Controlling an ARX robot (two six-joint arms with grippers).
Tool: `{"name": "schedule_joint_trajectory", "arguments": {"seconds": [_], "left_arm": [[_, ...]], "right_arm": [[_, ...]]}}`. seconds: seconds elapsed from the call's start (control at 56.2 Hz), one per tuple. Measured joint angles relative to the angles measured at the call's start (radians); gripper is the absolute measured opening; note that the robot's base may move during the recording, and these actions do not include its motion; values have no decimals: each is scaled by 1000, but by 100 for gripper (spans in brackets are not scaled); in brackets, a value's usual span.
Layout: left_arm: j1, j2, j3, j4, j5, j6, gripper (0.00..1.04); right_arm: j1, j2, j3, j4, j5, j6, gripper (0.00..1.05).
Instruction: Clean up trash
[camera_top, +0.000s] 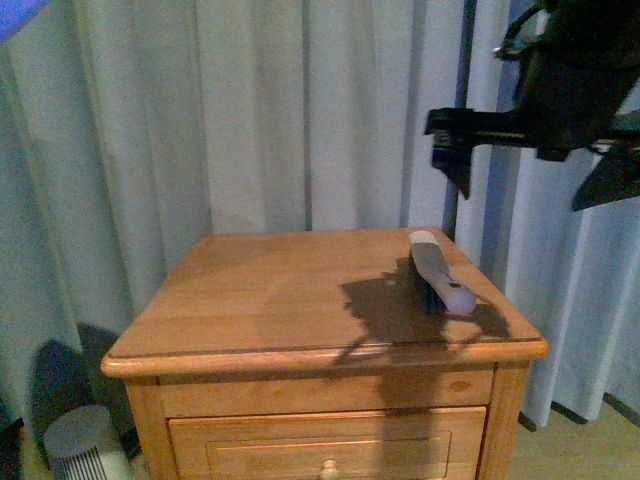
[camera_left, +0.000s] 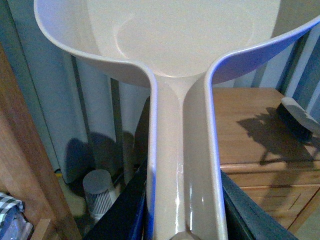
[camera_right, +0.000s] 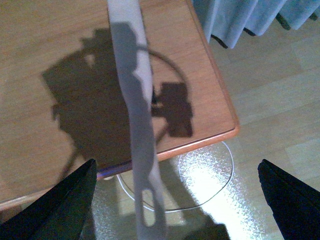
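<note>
My left gripper (camera_left: 184, 220) is shut on the handle of a white dustpan (camera_left: 180, 45), which fills the left wrist view; its pan looks empty. A brush with a long grey handle (camera_top: 440, 272) lies on the right side of the wooden nightstand top (camera_top: 280, 290). It also shows in the left wrist view (camera_left: 299, 117) and the right wrist view (camera_right: 137, 120), its handle end reaching past the table edge. My right gripper (camera_top: 525, 195) hangs above the brush, wide open and empty (camera_right: 180, 200), the handle between its fingers (camera_right: 75, 200). No trash shows on the table top.
Pale curtains (camera_top: 250, 110) hang behind the nightstand. A small grey ribbed fan (camera_top: 85, 445) stands on the floor at its left. A thin white cable (camera_right: 210, 175) lies looped on the floor by the table's right edge. A wooden shelf side (camera_left: 25, 165) is near my left arm.
</note>
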Motion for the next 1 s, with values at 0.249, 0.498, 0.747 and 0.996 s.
{"name": "schedule_joint_trajectory", "arguments": {"seconds": [0.249, 0.498, 0.747, 0.996], "left_arm": [[0, 0, 0, 0, 0, 0, 28], [0, 0, 0, 0, 0, 0, 28], [0, 0, 0, 0, 0, 0, 28], [0, 0, 0, 0, 0, 0, 28]], "right_arm": [[19, 111, 66, -35, 13, 60, 97], [8, 137, -20, 32, -5, 68, 97], [-1, 185, -18, 76, -26, 68, 97], [-1, 203, -16, 98, -33, 57, 83]]}}
